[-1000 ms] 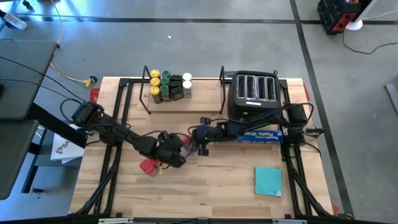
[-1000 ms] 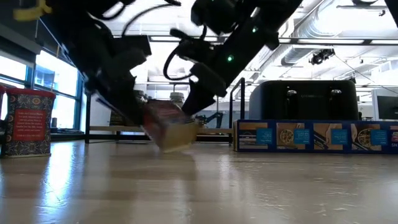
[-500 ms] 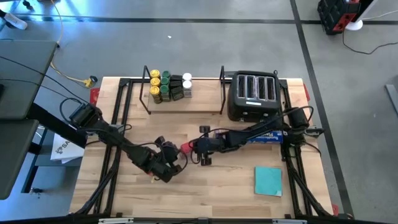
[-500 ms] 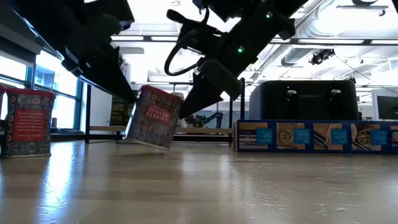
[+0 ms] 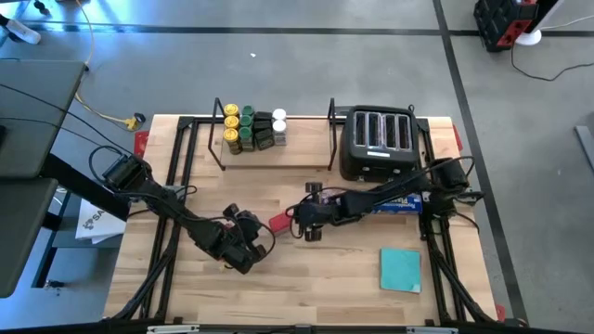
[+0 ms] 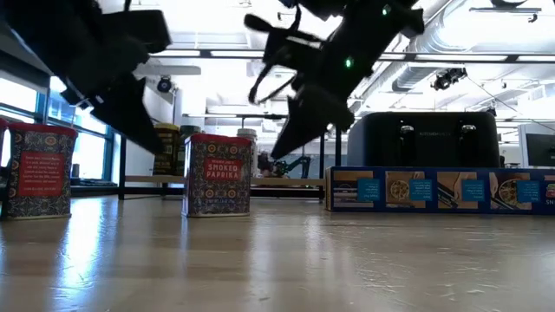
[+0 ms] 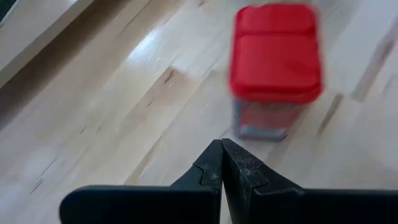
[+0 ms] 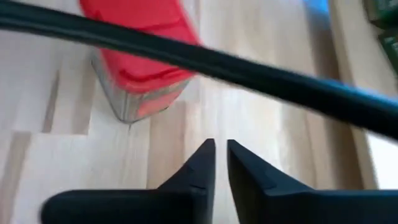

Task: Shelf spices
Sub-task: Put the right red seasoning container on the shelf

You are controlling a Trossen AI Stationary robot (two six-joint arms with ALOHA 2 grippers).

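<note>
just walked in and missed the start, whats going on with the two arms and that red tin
Two robot arms are sorting spices onto the shelf at the back of the table. Several jars already stand at the shelf's left end. The smoked paprika tin stands upright on the table mid-way, held by neither arm. The left gripper is shut and empty beside it; the right gripper is next to it with a narrow gap between its fingers. A second red tin waits at the low view's left edge.

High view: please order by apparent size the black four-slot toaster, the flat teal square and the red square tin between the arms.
1. Black four-slot toaster
2. Flat teal square
3. Red square tin, clearly smallest
</note>
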